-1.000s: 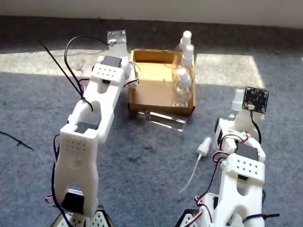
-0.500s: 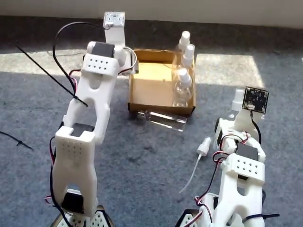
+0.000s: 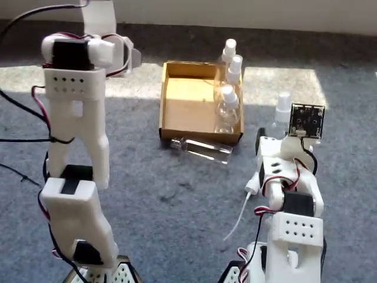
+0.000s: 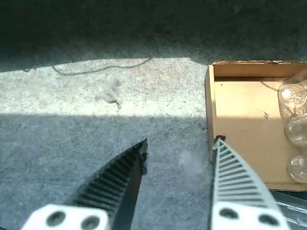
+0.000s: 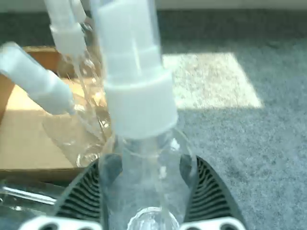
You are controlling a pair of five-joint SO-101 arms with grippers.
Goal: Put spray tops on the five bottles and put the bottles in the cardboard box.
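The cardboard box (image 3: 166, 100) lies open on the grey carpet, with three clear bottles wearing white spray tops (image 3: 227, 95) standing along its right wall. A bare bottle (image 3: 203, 150) lies on its side just in front of the box. A loose spray top (image 3: 253, 183) with a long tube rests on the carpet near the right arm. My right gripper (image 5: 146, 167) is shut on an upright bottle (image 5: 144, 158) that carries a white spray top (image 3: 283, 101), held right of the box. My left gripper (image 4: 180, 148) is open and empty above the carpet, left of the box wall (image 4: 210, 100).
A thin black cable tie (image 3: 20, 175) lies at the left edge. The left arm (image 3: 73, 88) stands tall at the left. A dark strip and a pale wall run along the back. Sunlight falls across the carpet around the box.
The left arm has risen and swung left, away from the box. The right arm has moved its capped bottle a little forward and left, toward the box.
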